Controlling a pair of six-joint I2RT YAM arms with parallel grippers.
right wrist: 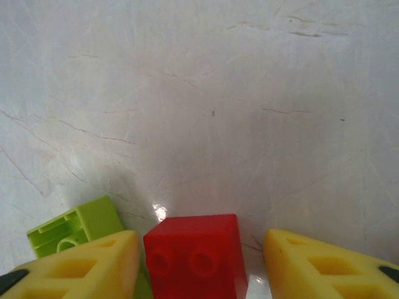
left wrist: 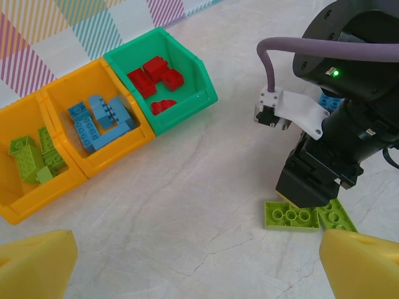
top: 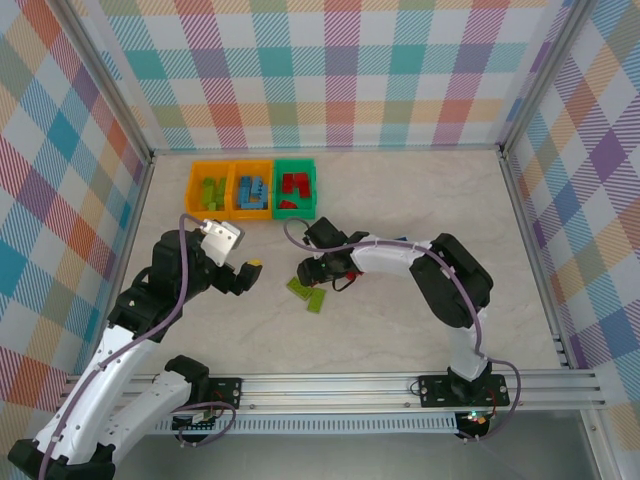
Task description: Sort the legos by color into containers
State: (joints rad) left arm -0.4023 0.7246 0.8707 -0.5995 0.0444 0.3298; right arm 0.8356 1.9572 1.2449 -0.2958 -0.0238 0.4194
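Marbled surface [top: 400,200] within plaid walls [top: 350,70]. Sorting is judged nearly done: the containers [top: 273,186] at the far left hold lime, blue and red legos [left wrist: 96,121] separately. Two lime bricks [left wrist: 292,215], one blue brick and one red brick [right wrist: 193,265] lie loose; the red one is straddled, unclamped, by the right pincer [right wrist: 199,249]. Apart and empty hangs the left pincer [left wrist: 199,268].

1. The containers [left wrist: 115,152]: no readable text, label or number on walls or rims.
2. The legos [left wrist: 291,216], in front of the containers: no legible brand on the studs.
3. Right arm housing [left wrist: 349,31], right of the containers: small marks too blurred to read.
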